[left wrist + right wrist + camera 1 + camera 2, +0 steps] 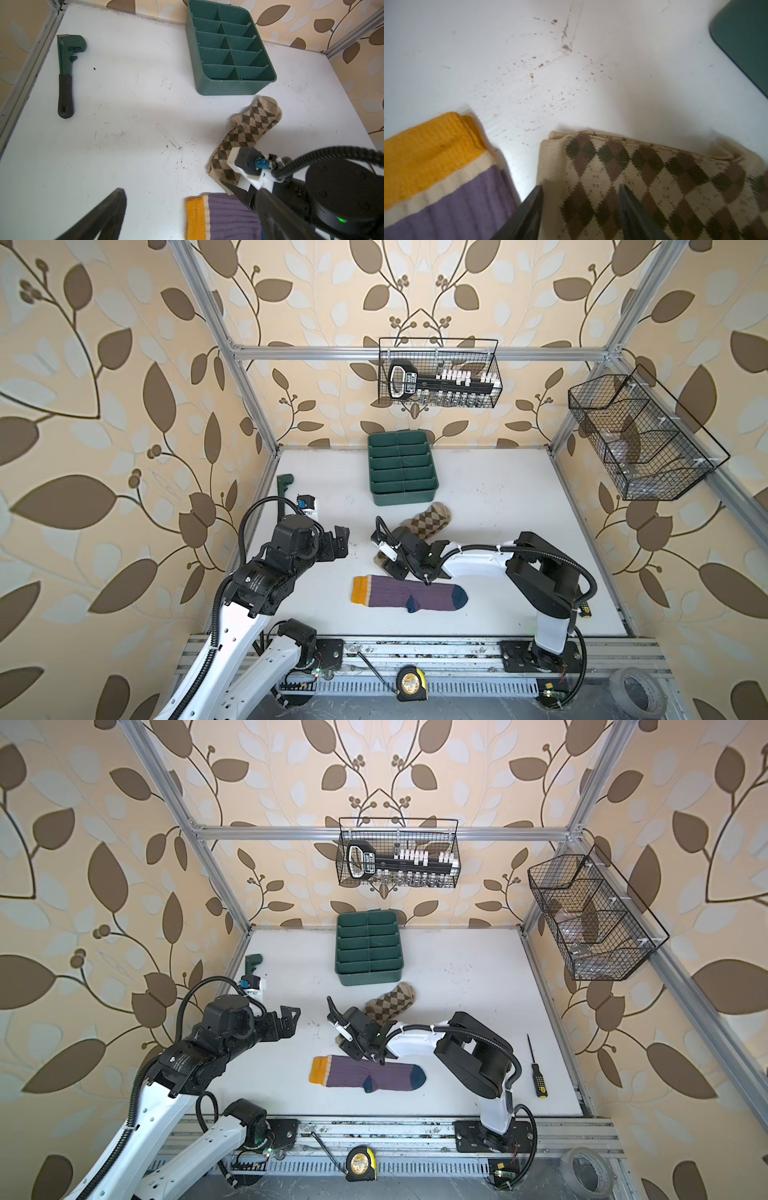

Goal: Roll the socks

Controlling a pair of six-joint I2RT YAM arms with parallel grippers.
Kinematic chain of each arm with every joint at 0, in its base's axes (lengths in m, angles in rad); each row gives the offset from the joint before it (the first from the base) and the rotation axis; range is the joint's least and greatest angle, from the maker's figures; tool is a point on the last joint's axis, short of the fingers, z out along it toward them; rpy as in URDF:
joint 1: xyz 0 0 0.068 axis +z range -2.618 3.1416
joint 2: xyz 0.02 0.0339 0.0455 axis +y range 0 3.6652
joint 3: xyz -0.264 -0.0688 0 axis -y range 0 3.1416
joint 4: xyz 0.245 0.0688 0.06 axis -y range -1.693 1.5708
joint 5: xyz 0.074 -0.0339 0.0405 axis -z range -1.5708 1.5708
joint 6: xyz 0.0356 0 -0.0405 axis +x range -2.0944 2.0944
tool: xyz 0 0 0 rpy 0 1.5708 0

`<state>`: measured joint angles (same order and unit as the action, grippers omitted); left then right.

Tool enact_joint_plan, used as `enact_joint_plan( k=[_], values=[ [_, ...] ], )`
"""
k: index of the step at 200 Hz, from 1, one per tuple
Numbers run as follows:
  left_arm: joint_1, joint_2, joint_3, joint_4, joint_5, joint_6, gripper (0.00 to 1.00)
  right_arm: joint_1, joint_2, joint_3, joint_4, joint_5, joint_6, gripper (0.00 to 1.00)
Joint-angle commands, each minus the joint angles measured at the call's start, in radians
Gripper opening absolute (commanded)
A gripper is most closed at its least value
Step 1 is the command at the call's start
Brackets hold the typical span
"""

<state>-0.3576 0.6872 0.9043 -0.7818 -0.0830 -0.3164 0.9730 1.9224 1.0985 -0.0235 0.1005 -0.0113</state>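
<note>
Underneath everything, a scuffed white table (498, 497). Hung above it, a far wire basket (438, 373) on the far wall and a right wire basket (640, 439) on the right wall. At the far middle of the table, a green divided tray (402, 495). Left of centre and raised off the surface, the left gripper (344, 542), jaws spread wide, clasping nothing, well apart from both socks. Stretched in from the right to the middle, the right gripper (580, 187), pointed down over the cuff end of the argyle sock (430, 520), jaws partway apart with diamond knit showing between the black fingers (529, 209); impossible to tell whether the tips press the fabric. Flat across the near middle, the purple sock (399, 593), mustard cuff to the left, navy toe to the right. Slanting from just near the tray toward the centre, the argyle sock, toe far, cuff just beside the purple sock with a sliver of table between. Along the far left edge, a green wrench (65, 72). On the right side, a screwdriver (536, 1069). On the near rail, a tape measure (411, 684).
</note>
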Motion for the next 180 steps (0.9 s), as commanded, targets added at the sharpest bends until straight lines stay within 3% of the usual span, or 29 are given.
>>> enact_joint_plan(
  k=[1,41,93,154,180],
  values=[
    [-0.013,0.001,-0.005,0.027,0.0,0.022,0.99,-0.006,0.037,0.029,-0.016,-0.043,-0.008,0.6],
    [-0.021,0.027,0.004,0.037,0.004,0.026,0.99,-0.06,0.029,0.009,-0.039,-0.08,0.0,0.61],
    [-0.032,0.07,0.004,0.063,-0.016,0.014,0.99,-0.212,-0.034,-0.094,-0.11,-0.169,0.039,0.67],
    [-0.037,0.111,0.016,0.075,-0.05,-0.015,0.99,-0.367,-0.218,-0.334,-0.079,-0.236,0.136,0.7],
    [-0.038,0.124,0.022,0.075,-0.075,-0.042,0.99,-0.387,-0.315,-0.303,-0.148,-0.212,0.149,0.71]
  ],
)
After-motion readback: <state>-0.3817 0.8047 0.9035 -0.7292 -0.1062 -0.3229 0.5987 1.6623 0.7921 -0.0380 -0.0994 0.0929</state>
